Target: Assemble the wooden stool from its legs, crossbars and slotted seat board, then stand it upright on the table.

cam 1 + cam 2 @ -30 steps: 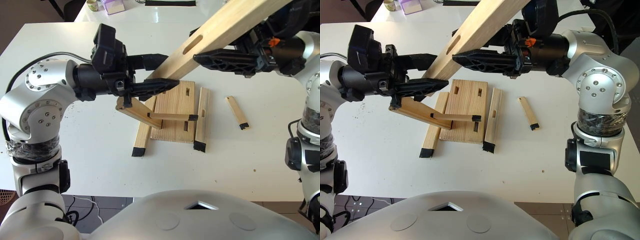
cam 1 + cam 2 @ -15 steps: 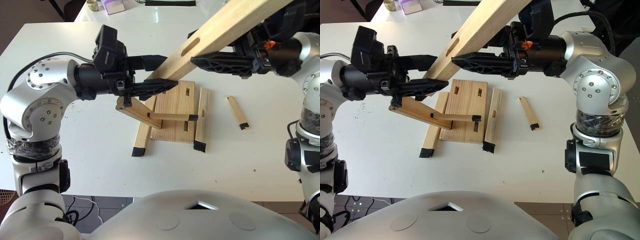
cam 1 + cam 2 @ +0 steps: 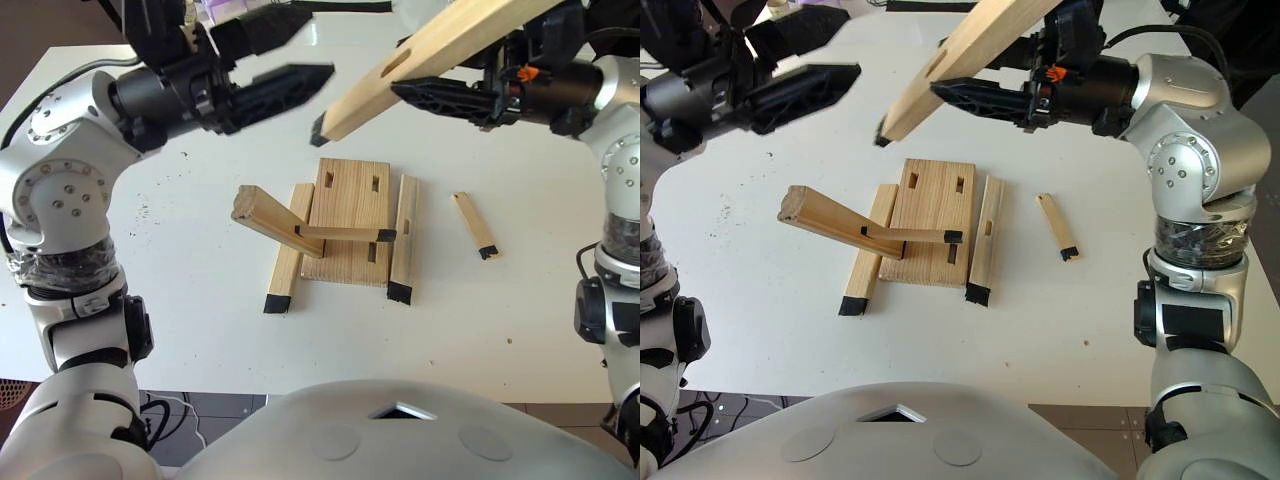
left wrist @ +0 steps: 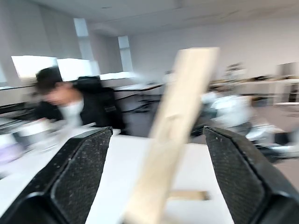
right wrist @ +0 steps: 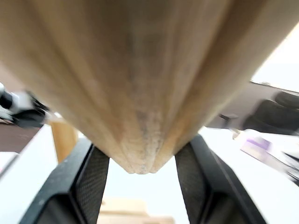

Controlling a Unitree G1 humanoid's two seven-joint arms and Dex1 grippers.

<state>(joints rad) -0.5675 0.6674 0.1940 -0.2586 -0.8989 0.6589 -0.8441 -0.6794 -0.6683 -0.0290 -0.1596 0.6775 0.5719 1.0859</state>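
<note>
My right gripper (image 3: 418,80) is shut on a long slotted wooden leg (image 3: 420,58), held slanting in the air; its black-tipped lower end hangs free above the seat board (image 3: 350,215). In the right wrist view the leg (image 5: 140,70) sits between the fingers (image 5: 88,182). My left gripper (image 3: 312,45) is open and raised at the back left, apart from the leg. Its fingers (image 4: 79,177) frame the leg (image 4: 177,126) farther off. On the table, two legs (image 3: 285,260) (image 3: 403,240) flank the board. A third leg (image 3: 268,215) with a crossbar (image 3: 345,233) plugged in leans over it.
A loose crossbar (image 3: 473,225) lies to the right of the board on the white table (image 3: 180,300). A black strip (image 3: 345,5) lies at the table's far edge. Bare tabletop runs along the front and left.
My left gripper has come off the long leg's lower end and risen up and back. The leg's lower end has lifted clear of the leaning leg, still in my right gripper.
</note>
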